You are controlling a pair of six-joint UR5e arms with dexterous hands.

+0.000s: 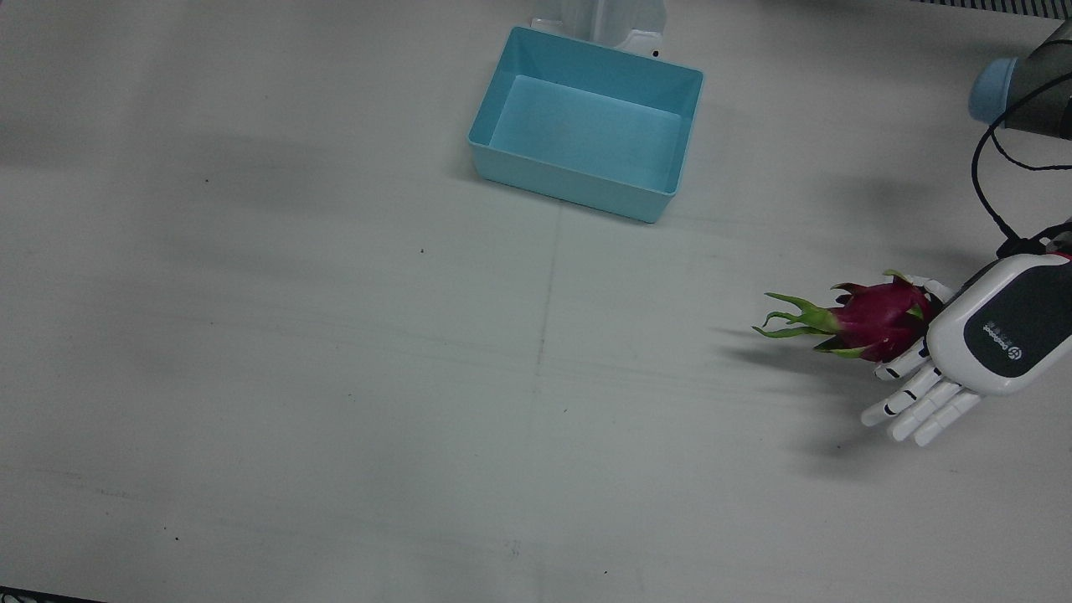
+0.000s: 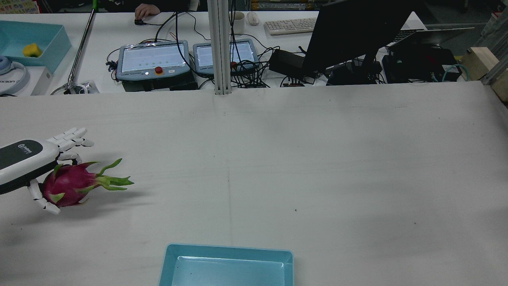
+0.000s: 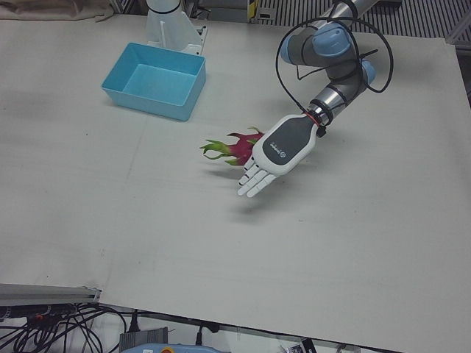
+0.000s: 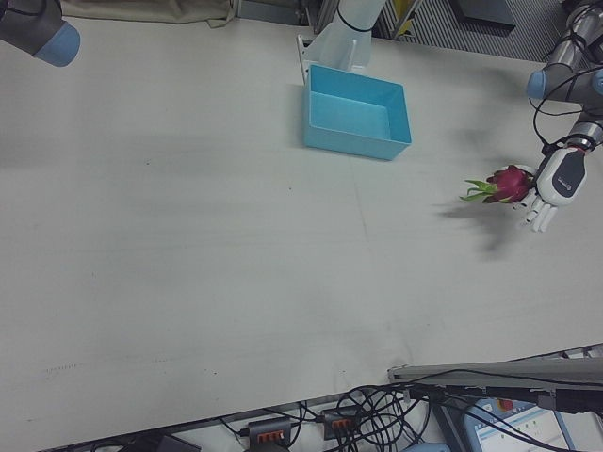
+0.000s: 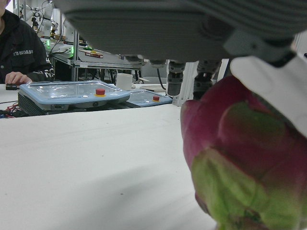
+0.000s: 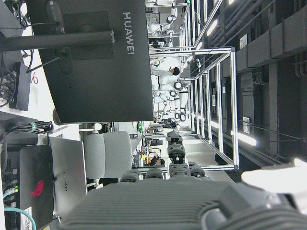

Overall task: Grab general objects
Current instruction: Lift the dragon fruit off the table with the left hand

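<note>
A magenta dragon fruit [image 1: 875,318] with green leaf tips is at the table's side before my left arm. My left hand [image 1: 997,335] is over it, with the thumb and one curled finger closed around the fruit and the other fingers [image 1: 921,410] stretched out. The fruit's shadow lies apart from it, so it hangs a little above the table. It also shows in the rear view [image 2: 65,184], the left-front view [image 3: 239,147] and close up in the left hand view [image 5: 240,158]. My right hand [image 6: 175,163] shows only in its own view, fingers spread, holding nothing.
A light blue bin [image 1: 578,180] stands empty near the pedestals at the table's middle, also seen in the rear view [image 2: 226,249]. Beyond the far edge are control pendants [image 2: 152,59], a monitor [image 2: 349,31] and cables. My right arm's elbow [image 4: 38,28] is at the corner.
</note>
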